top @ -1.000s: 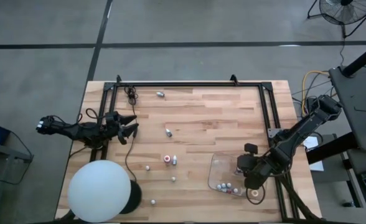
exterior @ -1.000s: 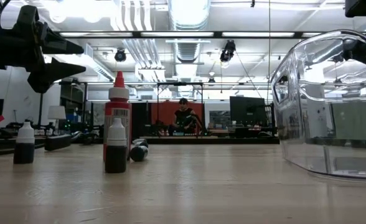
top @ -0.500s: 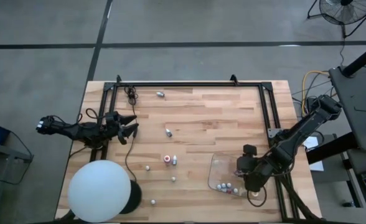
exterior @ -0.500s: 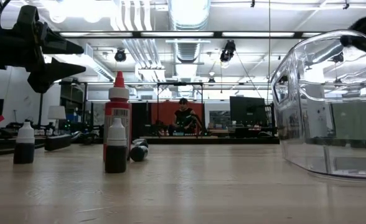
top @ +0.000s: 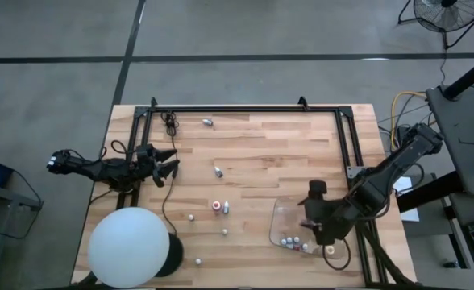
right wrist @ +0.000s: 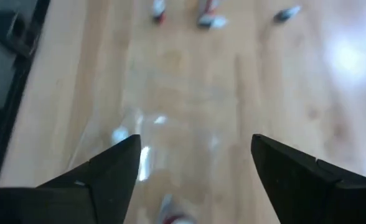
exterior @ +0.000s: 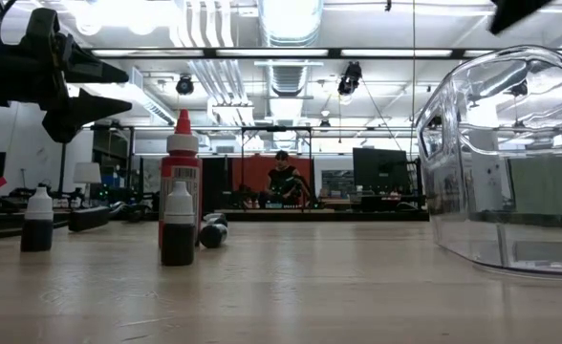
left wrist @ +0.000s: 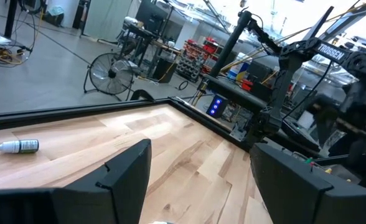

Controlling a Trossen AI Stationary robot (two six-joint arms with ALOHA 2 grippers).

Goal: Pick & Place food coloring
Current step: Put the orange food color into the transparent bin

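Right gripper open above clear tray, farther in than before; seven tiny bottles outside; left gripper open.

1. Two dark, near-black jointed arms, matte, built of chunky segments.
2. Left end effector: two slim black fingers tapering to points, black cable trailing just behind it.
3. Right end effector: boxy black block behind it, thick arm link beyond.
4. Wrist views: broad, flat, angular black fingers, plain surfaces, no markings discernible.
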